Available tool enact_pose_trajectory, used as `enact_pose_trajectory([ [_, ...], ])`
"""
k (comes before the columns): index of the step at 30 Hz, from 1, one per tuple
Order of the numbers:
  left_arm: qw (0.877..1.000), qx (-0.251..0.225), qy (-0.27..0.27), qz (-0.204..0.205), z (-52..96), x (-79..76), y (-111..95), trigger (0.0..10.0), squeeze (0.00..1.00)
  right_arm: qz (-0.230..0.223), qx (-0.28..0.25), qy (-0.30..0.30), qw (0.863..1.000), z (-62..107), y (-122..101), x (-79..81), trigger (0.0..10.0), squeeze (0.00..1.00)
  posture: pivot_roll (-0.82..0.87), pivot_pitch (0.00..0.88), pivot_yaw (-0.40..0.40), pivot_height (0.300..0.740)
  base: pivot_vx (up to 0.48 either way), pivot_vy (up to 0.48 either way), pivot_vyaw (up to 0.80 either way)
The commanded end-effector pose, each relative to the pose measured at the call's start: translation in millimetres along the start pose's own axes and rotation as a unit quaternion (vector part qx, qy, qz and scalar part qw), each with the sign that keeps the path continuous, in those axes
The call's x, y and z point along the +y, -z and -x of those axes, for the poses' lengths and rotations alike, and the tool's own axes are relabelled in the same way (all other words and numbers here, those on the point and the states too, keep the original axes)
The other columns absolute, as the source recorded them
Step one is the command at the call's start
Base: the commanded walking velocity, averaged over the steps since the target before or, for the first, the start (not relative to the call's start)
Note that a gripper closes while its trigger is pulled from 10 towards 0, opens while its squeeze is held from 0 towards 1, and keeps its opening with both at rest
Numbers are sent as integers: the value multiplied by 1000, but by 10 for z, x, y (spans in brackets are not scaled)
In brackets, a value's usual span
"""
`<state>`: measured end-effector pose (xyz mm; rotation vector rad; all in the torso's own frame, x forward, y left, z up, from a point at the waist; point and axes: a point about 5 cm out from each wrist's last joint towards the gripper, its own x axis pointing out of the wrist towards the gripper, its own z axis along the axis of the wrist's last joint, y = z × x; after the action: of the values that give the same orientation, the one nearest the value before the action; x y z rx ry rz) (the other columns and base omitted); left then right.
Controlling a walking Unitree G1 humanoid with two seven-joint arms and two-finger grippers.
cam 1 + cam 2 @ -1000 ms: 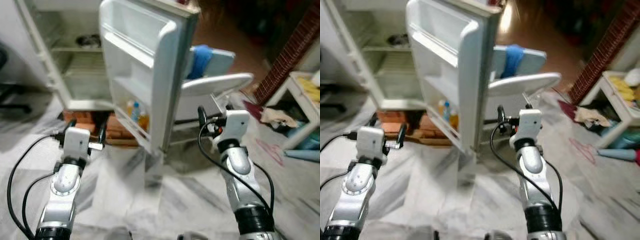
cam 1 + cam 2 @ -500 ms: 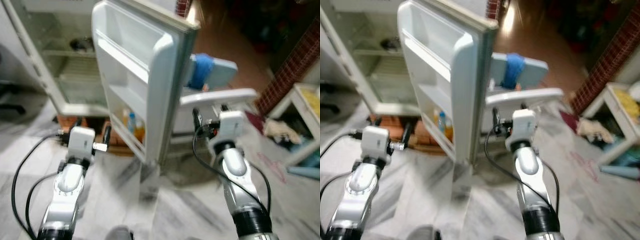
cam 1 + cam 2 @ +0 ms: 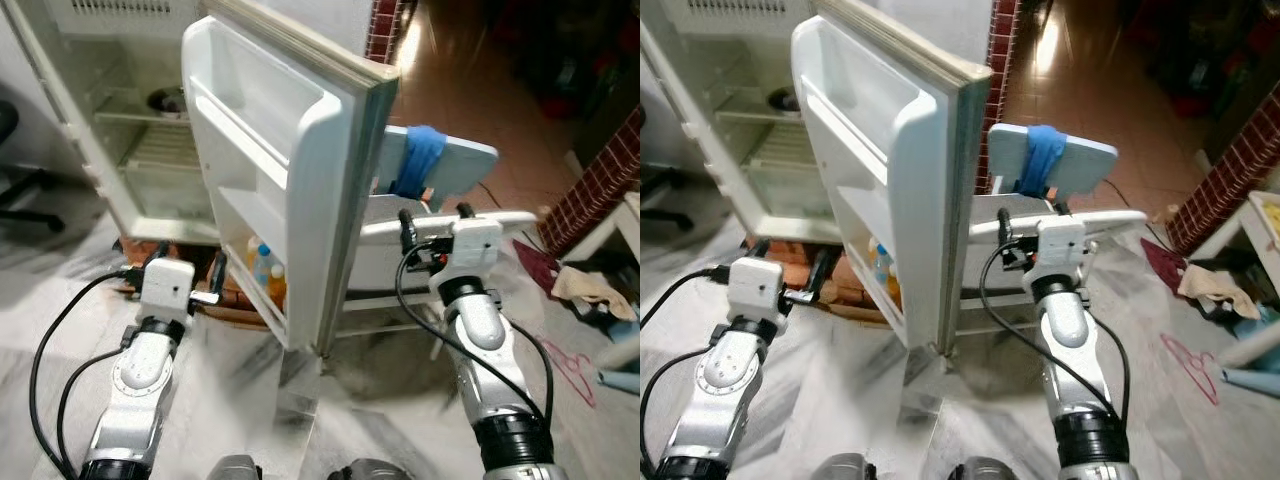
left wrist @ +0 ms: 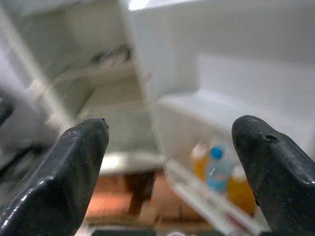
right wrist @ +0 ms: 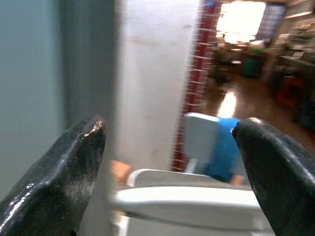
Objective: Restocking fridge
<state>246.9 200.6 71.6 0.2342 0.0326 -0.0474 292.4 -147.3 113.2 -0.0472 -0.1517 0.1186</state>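
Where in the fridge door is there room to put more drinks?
The white fridge door's upper shelf and middle shelf look bare. The bottom door shelf is crowded: a blue-capped clear bottle stands between orange bottles. Inside the fridge, the lower wire shelf looks free; a dark bowl sits above.

The white fridge [image 3: 110, 130] stands wide open ahead of the left gripper [image 3: 185, 270], its wire shelves bare apart from a dark dish [image 3: 168, 98] on the upper one. Its door [image 3: 290, 190] is swung out between the two grippers, edge-on, nearer the left one. The lowest door rack holds a few bottles [image 4: 216, 169], orange ones and a clear one with a blue cap, just beyond the left gripper's spread fingers.
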Motion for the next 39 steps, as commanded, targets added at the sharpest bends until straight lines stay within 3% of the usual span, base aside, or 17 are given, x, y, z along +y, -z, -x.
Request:
enact_pose_trajectory([
  [1, 1000, 19, -2, 7, 71, 41, 61, 10000, 0, 0, -13, -7, 1000, -42, -59, 15, 10000, 0, 70, 20, -43, 740, 0, 0, 800],
  [10, 999, 22, 44, 22, 83, -90, 36, 10000, 0, 17, -30, 1, 999, -252, -175, 52, 10000, 0, 89, 20, -48, 740, 0, 0, 800],
  [13, 997, 31, 60, 27, 105, -123, 52, 10000, 0, 17, -33, 4, 999, -366, -241, 67, 10000, 0, 96, 18, -50, 740, 0, 0, 0],
  [18, 997, 34, 65, 25, 116, -130, 45, 10000, 0, 3, -30, 1, 1000, -417, -252, 72, 10000, 0, 97, 19, -49, 740, 0, 0, 0],
  [22, 996, 38, 72, 24, 117, -139, 48, 10000, 0, -10, -25, 2, 1000, -442, -258, 76, 10000, 0, 95, 21, -48, 740, 0, 0, 0],
  [24, 996, 39, 75, 24, 117, -145, 49, 10000, 0, -32, -20, -6, 999, -456, -255, 101, 10000, 0, 96, 22, -47, 740, 0, 0, 0],
  [26, 996, 40, 79, 24, 118, -153, 47, 10000, 0, -80, -22, -51, 995, -470, -283, 215, 10000, 0, 97, 23, -47, 740, 0, 0, 0],
  [27, 996, 40, 81, 23, 118, -156, 45, 10000, 0, -108, -24, -83, 990, -469, -308, 290, 10000, 0, 97, 24, -47, 740, 0, 0, 0],
  [28, 995, 41, 84, 23, 120, -161, 43, 10000, 0, -205, -33, -198, 958, -390, -426, 526, 10000, 0, 96, 25, -46, 740, 0, 0, 0],
  [29, 995, 41, 84, 23, 120, -161, 43, 10000, 0, -205, -33, -198, 958, -390, -426, 526, 10000, 0, 96, 25, -46, 740, 0, 0, 0],
  [30, 995, 42, 85, 22, 122, -166, 41, 10000, 0, -235, -47, -253, 937, -326, -515, 623, 10000, 0, 96, 25, -48, 740, 0, 0, 0],
  [33, 995, 42, 88, 21, 128, -174, 42, 10000, 0, -238, -53, -304, 921, -236, -581, 689, 10000, 0, 95, 26, -49, 740, 0, 0, 0],
  [34, 995, 42, 89, 20, 130, -179, 43, 10000, 0, -218, -42, -289, 931, -241, -501, 650, 10000, 0, 95, 27, -50, 740, 0, 0, 0],
  [38, 995, 43, 91, 20, 134, -188, 46, 10000, 0, -218, -27, -259, 941, -253, -399, 575, 10000, 0, 97, 28, -50, 740, 0, 0, 0],
  [39, 995, 44, 91, 20, 137, -187, 47, 10000, 0, -205, -24, -236, 950, -267, -360, 531, 10000, 0, 95, 30, -48, 740, 0, 0, 0],
])
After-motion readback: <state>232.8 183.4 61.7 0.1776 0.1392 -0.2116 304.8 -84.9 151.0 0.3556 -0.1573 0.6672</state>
